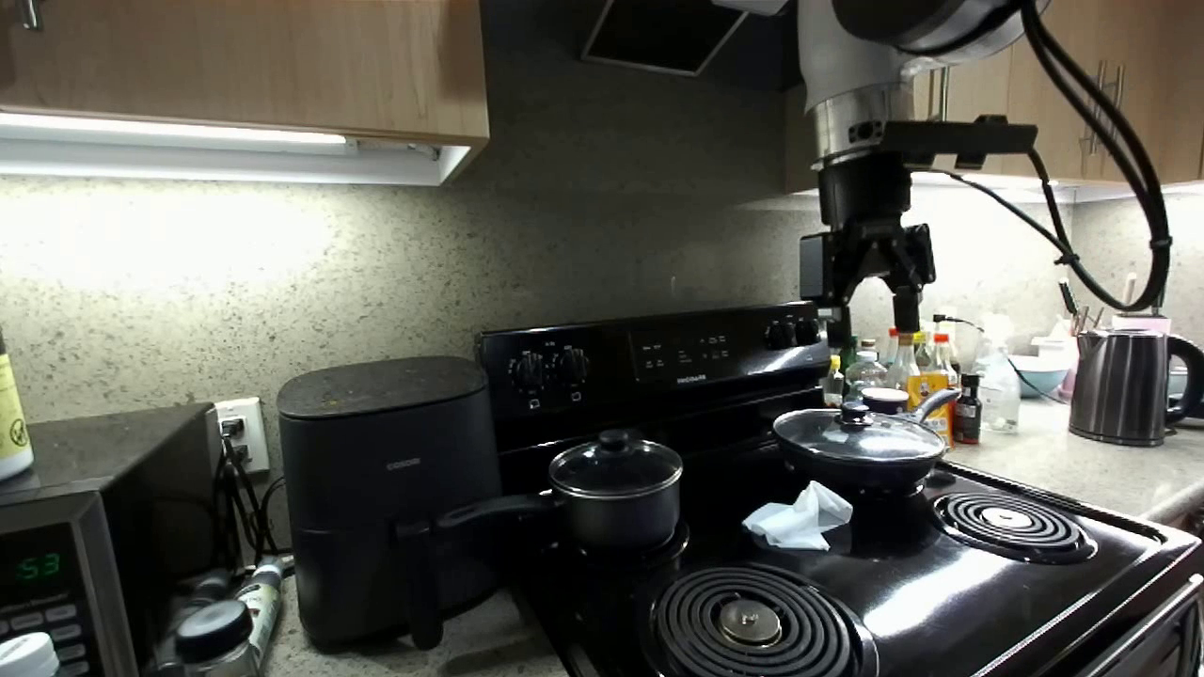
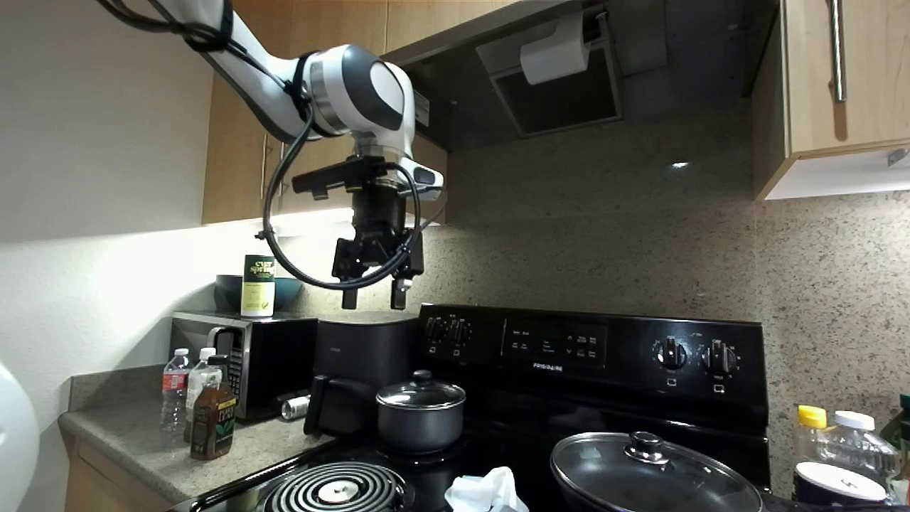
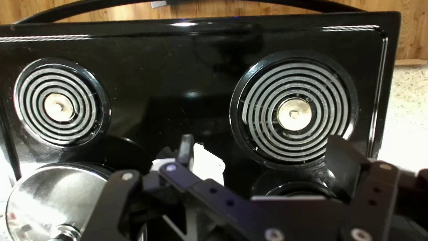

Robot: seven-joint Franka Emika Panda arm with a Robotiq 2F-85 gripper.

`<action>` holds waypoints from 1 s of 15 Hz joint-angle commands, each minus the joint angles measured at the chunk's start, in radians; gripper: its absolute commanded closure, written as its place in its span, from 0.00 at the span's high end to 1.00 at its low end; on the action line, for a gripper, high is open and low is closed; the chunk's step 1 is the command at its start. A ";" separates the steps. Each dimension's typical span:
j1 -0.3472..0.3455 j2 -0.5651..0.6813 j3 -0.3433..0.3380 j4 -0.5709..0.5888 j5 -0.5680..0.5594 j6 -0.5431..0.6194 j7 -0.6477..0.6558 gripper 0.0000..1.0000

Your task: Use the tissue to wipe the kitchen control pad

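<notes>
Hovering with my end effector (image 2: 374,301) spread and empty, I could knock the lidded pan (image 1: 858,446) reaching for the tissue (image 1: 800,518), which lies near it.

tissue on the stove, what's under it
The tissue lies on the glossy black stovetop, which shows around its edges; the patch directly beneath is covered, so can't be seen.

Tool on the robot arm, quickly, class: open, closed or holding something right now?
Tool: open, holding nothing; the tissue lies on the stovetop.
</notes>
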 commanded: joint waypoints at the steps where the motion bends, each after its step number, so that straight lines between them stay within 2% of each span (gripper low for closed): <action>1: -0.032 0.100 -0.040 0.003 0.018 0.030 -0.015 1.00; 2: -0.039 0.129 -0.048 0.011 0.022 0.021 0.000 1.00; 3: -0.029 0.078 -0.033 -0.003 0.003 0.014 -0.003 1.00; 6: -0.039 0.132 -0.049 0.003 0.002 0.020 -0.002 1.00; 12: -0.039 0.134 -0.048 0.013 0.002 0.020 -0.002 1.00; 15: -0.060 0.201 -0.074 0.015 0.031 0.067 0.028 1.00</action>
